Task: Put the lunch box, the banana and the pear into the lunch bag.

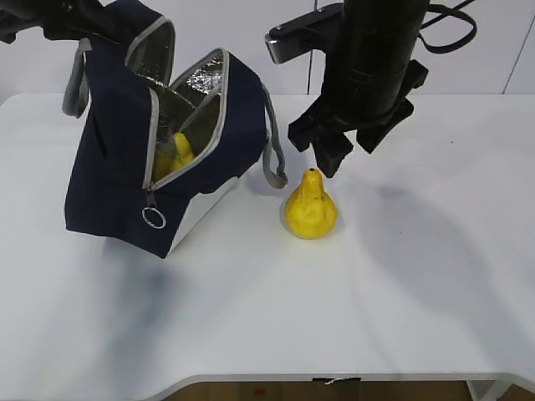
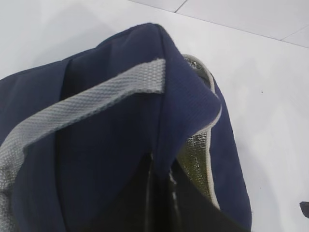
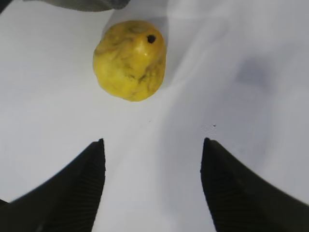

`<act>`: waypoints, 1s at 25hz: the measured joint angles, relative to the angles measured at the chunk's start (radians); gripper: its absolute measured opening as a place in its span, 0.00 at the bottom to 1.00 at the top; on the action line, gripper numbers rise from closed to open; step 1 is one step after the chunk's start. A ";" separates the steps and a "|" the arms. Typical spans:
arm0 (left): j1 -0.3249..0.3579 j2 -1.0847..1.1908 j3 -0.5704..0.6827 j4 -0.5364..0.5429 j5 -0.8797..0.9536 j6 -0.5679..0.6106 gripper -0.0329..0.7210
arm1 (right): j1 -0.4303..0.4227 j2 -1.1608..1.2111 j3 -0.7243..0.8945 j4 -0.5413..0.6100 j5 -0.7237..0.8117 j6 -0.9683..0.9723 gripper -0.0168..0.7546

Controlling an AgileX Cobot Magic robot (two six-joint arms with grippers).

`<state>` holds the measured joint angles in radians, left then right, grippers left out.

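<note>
The navy lunch bag [image 1: 109,167] stands at the table's left with its top unzipped and the silver lining showing. A yellow piece of the banana [image 1: 178,152] shows inside the opening. The lunch box is hidden. My left gripper [image 2: 161,191] is shut on the navy fabric edge of the lunch bag [image 2: 111,159], holding that flap up. The yellow pear [image 1: 311,207] stands upright on the table to the right of the bag. My right gripper [image 1: 347,157] hangs open just above and right of it. In the right wrist view the pear [image 3: 129,60] lies ahead of the open right gripper [image 3: 153,140], with nothing between the fingers.
A grey strap handle [image 1: 273,159] hangs off the bag's right side close to the pear, and another grey strap [image 2: 82,104] crosses the left wrist view. The zipper's ring pull [image 1: 153,218] dangles at the bag's front. The white table [image 1: 401,292] stretches to the right and front.
</note>
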<state>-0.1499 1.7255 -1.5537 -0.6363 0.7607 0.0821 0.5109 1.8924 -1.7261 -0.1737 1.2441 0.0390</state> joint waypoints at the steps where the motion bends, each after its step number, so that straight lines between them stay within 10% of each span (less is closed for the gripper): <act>1: 0.000 0.000 0.000 0.000 0.000 0.000 0.04 | 0.000 0.000 0.005 -0.006 0.000 -0.004 0.67; 10: 0.000 0.000 0.000 0.000 0.002 0.000 0.04 | -0.033 0.000 0.036 0.016 -0.082 -0.025 0.67; 25: 0.000 0.000 0.000 0.000 0.002 0.002 0.04 | -0.161 0.040 0.038 0.365 -0.213 -0.375 0.67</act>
<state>-0.1499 1.7255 -1.5537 -0.6363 0.7628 0.0837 0.3496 1.9327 -1.6884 0.1917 1.0309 -0.3362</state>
